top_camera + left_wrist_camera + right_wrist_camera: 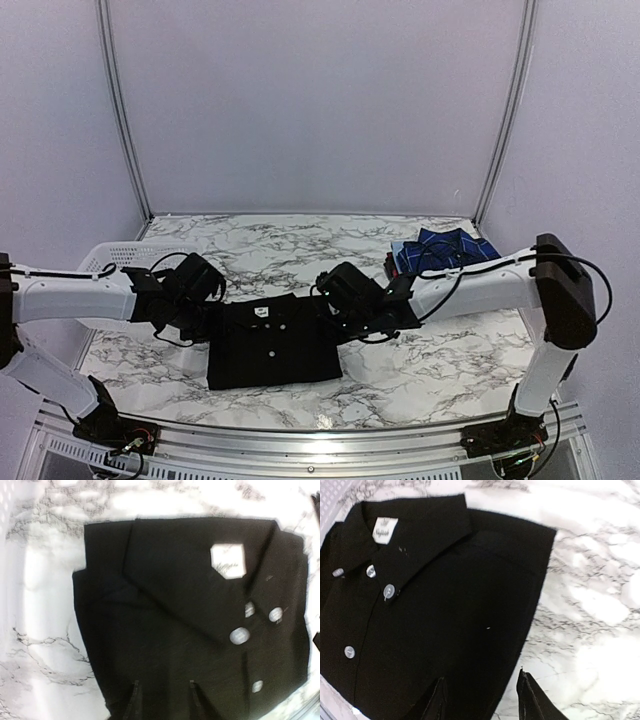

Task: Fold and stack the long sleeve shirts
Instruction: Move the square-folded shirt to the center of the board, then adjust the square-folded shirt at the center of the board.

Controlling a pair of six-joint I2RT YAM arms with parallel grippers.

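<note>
Left gripper (163, 686) and right gripper (482, 679) are both hovering open over the black shirt (272, 355) directly below, risking snagging and undoing its fold.

Right of the black shirt (272, 350), the right arm (480, 282) is hiding part of the blue plaid shirt (440, 243); the black shirt's label (228, 562) is blurring unreadably.

the folded black shirt (175, 620) fills most of the view, lying on the marble table (40, 645). its white label (229, 561) sits toward two o'clock, with white buttons (239, 635) toward four. at six o'clock the left gripper (164, 690) hangs over the cloth, fingers (134, 702) apart.
</note>
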